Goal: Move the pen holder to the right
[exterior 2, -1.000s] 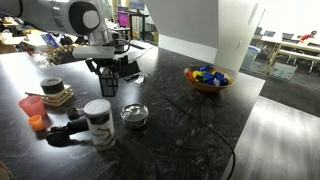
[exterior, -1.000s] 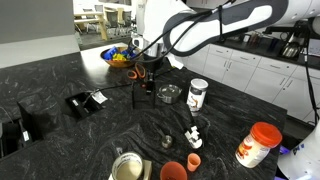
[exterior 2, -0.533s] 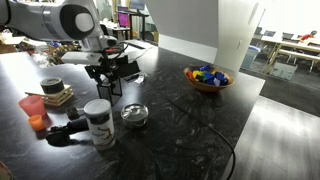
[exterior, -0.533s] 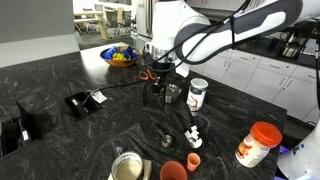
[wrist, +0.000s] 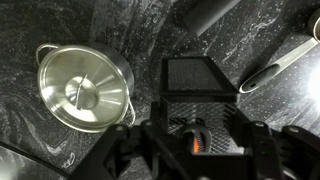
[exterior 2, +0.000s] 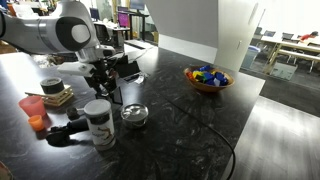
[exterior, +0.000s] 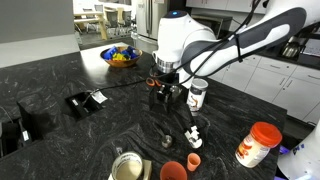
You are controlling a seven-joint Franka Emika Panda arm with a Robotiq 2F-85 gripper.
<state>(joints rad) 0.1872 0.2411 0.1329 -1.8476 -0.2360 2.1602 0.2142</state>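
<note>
The pen holder [exterior: 160, 98] is a small black wire-mesh cup with orange-handled scissors in it. It shows in both exterior views [exterior 2: 104, 88] and fills the middle of the wrist view [wrist: 194, 92], where an orange handle glows inside the mesh. My gripper [exterior: 163, 86] comes down over it, with a finger on each side and the jaws shut on the cup. It also shows in the other views [exterior 2: 103, 76] [wrist: 195, 138]. The cup is at or just above the black marbled counter [exterior: 90, 135]; I cannot tell if it touches.
A small steel pot [wrist: 84, 88] sits close beside the holder. A white jar [exterior: 198, 93] stands just beyond it. A fruit bowl [exterior: 120, 55], a flat black box [exterior: 84, 100], an orange cup [exterior: 172, 170], a tin [exterior: 125, 167] and an orange-lidded bottle [exterior: 258, 143] stand around.
My gripper has carried the pen holder a short way across the counter, away from the fruit bowl, still next to the steel pot and the white jar. The other objects have not moved.
</note>
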